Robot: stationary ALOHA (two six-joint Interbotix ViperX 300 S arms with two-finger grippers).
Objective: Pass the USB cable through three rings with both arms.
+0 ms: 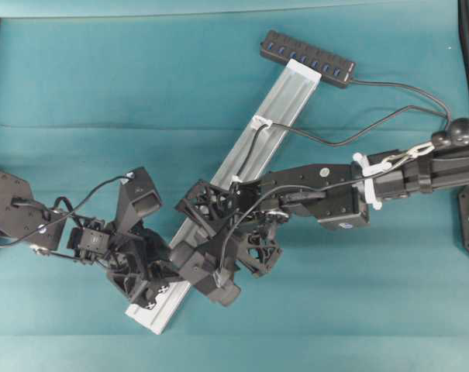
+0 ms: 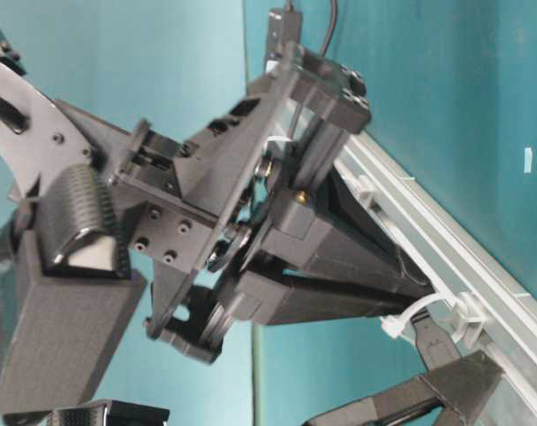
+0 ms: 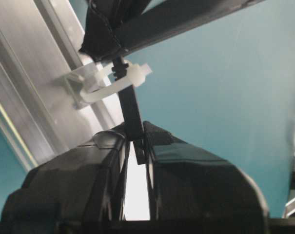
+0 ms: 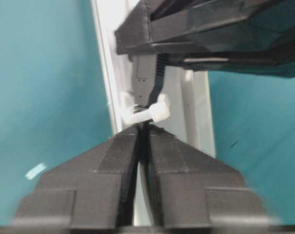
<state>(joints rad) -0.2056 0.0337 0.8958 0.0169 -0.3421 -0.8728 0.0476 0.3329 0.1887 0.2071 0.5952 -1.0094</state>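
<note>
Your left gripper [image 3: 136,146] is clamped on the USB cable [image 3: 130,105] just past the lowest ring [image 3: 113,84], your right gripper [image 4: 143,130] looks pressed together, so a skewed tug could drag the plug back out

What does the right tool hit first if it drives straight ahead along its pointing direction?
Probably the white ring right at the right tool's tip, with the USB plug just behind it; depth unclear.

hub [image 1: 307,58] at rail's [image 1: 274,108] far end | both hands meet mid-rail
</note>
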